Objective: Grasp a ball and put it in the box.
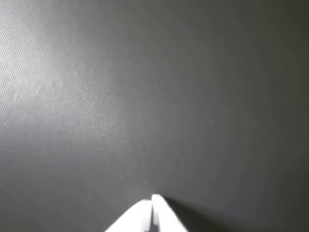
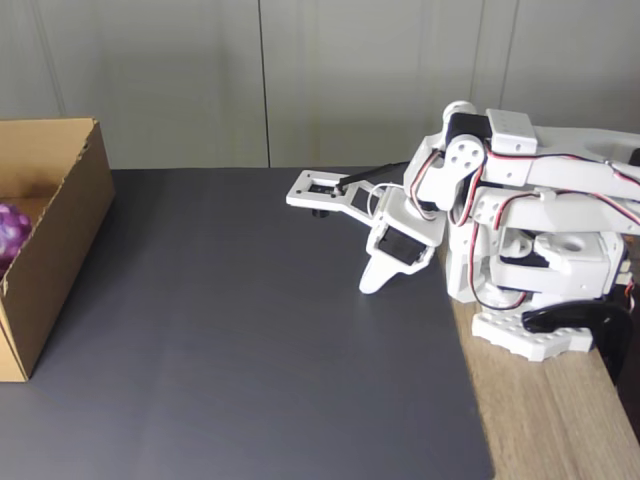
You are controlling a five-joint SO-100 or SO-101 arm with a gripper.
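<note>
**Ball in the box, arm folded up**

In the wrist view, the white end effector [image 1: 153,205] has its two tips pressed together with nothing between them, just over the dark grey mat. In the fixed view, the white robot arm [image 2: 520,240] sits folded at the counter's right edge. Over at the left edge, the bumpy purple-pink ball [image 2: 12,232] lies inside the big brown cardboard box [image 2: 55,240]. The job looks done.

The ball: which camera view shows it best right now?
The fixed view: the ball shows as a purple shape inside the box at the left edge, partly cut off. The wrist view looks down at the dark mat past the closed gripper.
</note>
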